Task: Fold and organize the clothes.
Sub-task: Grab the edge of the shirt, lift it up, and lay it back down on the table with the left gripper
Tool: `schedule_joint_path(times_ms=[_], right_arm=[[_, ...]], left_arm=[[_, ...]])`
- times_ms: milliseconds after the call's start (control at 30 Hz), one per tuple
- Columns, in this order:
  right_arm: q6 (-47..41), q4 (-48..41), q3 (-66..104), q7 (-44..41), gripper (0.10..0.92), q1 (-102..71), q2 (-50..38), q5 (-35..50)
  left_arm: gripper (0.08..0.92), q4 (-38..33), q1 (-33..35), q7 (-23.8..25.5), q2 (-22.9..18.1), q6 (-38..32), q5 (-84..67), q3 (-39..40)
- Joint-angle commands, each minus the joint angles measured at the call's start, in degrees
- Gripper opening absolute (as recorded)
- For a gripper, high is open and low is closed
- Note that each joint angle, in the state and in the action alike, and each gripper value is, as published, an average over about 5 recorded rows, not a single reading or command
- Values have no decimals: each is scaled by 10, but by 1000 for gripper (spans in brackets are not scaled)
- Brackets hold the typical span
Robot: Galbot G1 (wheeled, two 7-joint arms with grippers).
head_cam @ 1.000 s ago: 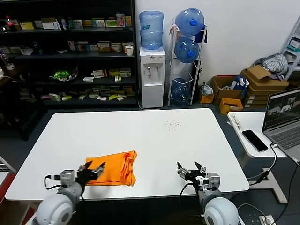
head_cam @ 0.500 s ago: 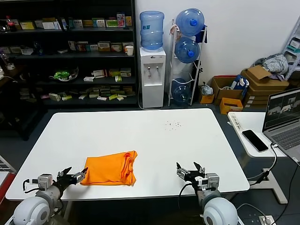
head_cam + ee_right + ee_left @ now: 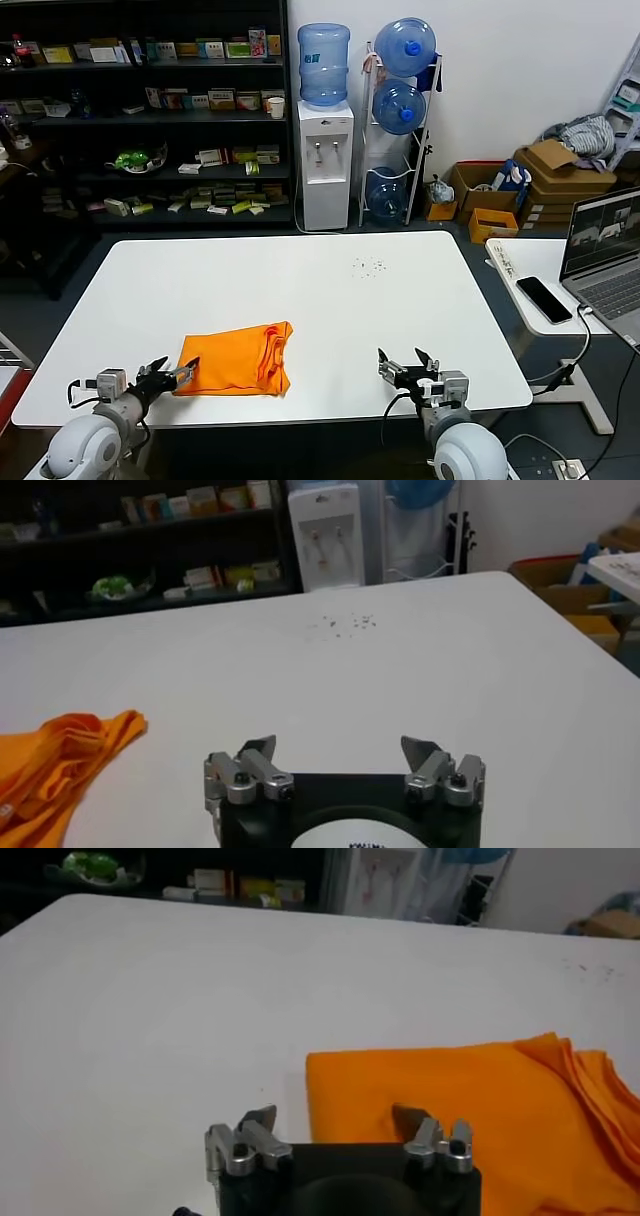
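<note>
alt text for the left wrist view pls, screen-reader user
The left hand, fingers open, sits low over a white table at the near corner of a folded orange T-shirt, not gripping it. Dark shelves and a water dispenser lie beyond the far edge.

Orange T-shirt [image 3: 238,361], folded, table's near-left.

I see a bright orange T-shirt [image 3: 238,359], plain on its upper side, on a white table [image 3: 330,290] with small dark specks [image 3: 368,266]; both grippers look black and silver.
</note>
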Motion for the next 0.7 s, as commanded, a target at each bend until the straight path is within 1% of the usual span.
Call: schedule_joint_path(times_ms=[33, 233, 367, 567, 700], right_arm=[[-1, 2, 2, 2, 823, -1, 0, 1], [-1, 1, 2, 3, 823, 0, 0, 2], [0, -1, 1, 4, 823, 0, 2, 2], [3, -6, 0, 8, 823, 2, 3, 2], [3, -7, -1, 9, 823, 5, 3, 3]], left_arm=[[750, 22, -16, -3, -11, -3, 8, 26], [577, 13, -17, -8, -19, -24, 17, 25], [464, -7, -10, -14, -24, -44, 34, 17], [291, -79, 24, -40, -33, -59, 71, 1], [179, -138, 49, -67, -40, -60, 113, -11]])
